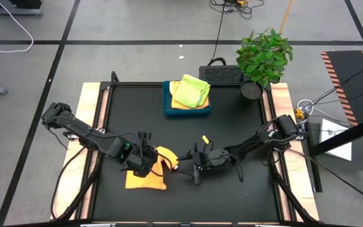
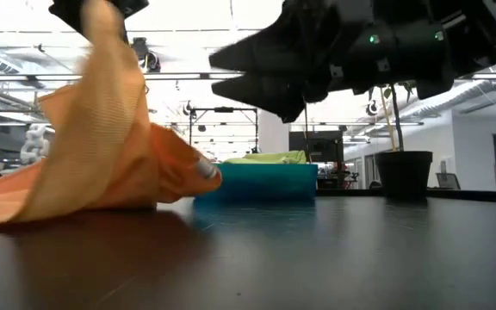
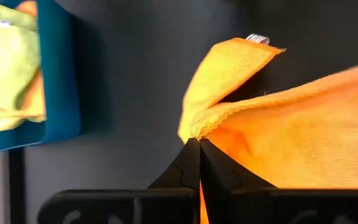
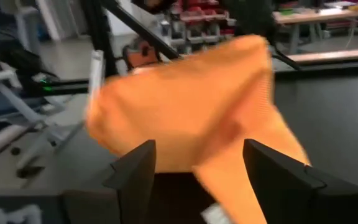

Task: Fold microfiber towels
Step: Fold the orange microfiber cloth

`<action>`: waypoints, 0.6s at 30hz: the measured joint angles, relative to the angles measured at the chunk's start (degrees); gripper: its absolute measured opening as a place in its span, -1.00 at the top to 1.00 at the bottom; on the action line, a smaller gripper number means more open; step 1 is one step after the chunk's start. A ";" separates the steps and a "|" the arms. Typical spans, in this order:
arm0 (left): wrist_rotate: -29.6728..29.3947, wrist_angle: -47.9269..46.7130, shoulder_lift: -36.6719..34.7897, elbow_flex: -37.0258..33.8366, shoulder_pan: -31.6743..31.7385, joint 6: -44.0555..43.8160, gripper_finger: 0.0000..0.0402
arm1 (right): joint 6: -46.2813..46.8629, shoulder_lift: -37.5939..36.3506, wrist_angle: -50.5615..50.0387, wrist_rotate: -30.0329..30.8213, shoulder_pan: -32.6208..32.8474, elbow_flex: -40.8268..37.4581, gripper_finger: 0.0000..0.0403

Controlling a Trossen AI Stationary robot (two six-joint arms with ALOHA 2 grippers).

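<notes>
Where the orange towel (image 1: 149,171) lies at the near left of the dark desk (image 1: 232,113), you can see it is a soft woven cloth with a fine ribbed nap and a stitched, slightly scalloped hem. One part rests flat as a rough square on the matte black top. Another part is pulled up into a draped peak, so in the low view it hangs like a tent with a rounded fold trailing toward the tray. A small white label (image 3: 258,39) shows at one raised corner.

Your left claw (image 1: 147,161) sits over that cloth, its two dark fingers pressed tight together on a bunched edge of the orange towel, pinching the hem where the fabric gathers. The left arm reaches in from the desk's left edge, stretched low and slanting toward the middle.

Your right claw (image 1: 188,165) stands just beside the towel's raised side, with its fingers (image 4: 135,171) spread wide and nothing between them. The orange cloth hangs close in front of them. The right arm comes in from the right edge, bent at the elbow and lying low across the desk.

At the far middle, the rigid blue tray (image 1: 167,107) holds a lime green towel (image 1: 191,89) folded loosely on top of another orange one. A potted plant (image 1: 263,57) stands at the far right corner.
</notes>
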 joint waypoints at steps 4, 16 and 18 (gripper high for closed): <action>-1.47 0.12 0.00 0.00 0.39 0.04 0.99 | -1.05 0.00 -0.55 -0.14 1.45 0.64 -0.19; -0.87 0.55 0.00 -0.02 0.15 5.25 0.99 | -5.84 0.00 -14.62 10.54 0.07 1.70 -0.19; -0.81 0.55 0.00 -0.02 -0.09 5.34 0.99 | -7.71 0.00 -16.40 10.53 -0.70 1.68 -0.19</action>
